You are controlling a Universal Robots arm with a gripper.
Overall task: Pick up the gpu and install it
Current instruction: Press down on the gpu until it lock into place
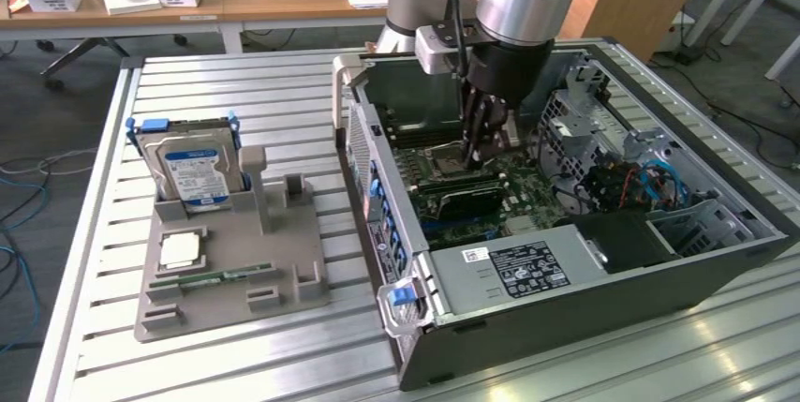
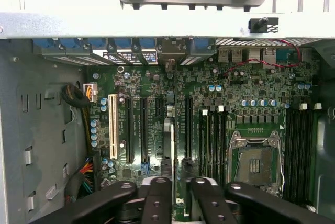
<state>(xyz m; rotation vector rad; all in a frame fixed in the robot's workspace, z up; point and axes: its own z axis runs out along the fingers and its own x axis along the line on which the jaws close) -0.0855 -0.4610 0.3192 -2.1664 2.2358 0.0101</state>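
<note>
The gpu (image 2: 168,140) stands edge-on in a long slot of the green motherboard (image 2: 235,85), inside the open computer case (image 1: 600,299). In the exterior view the gpu (image 1: 467,201) is a dark flat card upright on the board, beside the empty processor socket (image 1: 444,160). My gripper (image 1: 481,160) reaches down into the case and hangs right over the card's end nearest the socket. In the wrist view the gripper (image 2: 180,182) sits over the card's top edge. I cannot tell whether it touches the card.
On the table at the exterior view's left, a grey fixture (image 1: 281,261) carries a silver hard drive (image 1: 187,172), a small square chip (image 1: 182,250) and a narrow green memory stick (image 1: 225,277). The power supply (image 1: 512,266), drive cage (image 1: 582,126) and case walls hem the gripper in.
</note>
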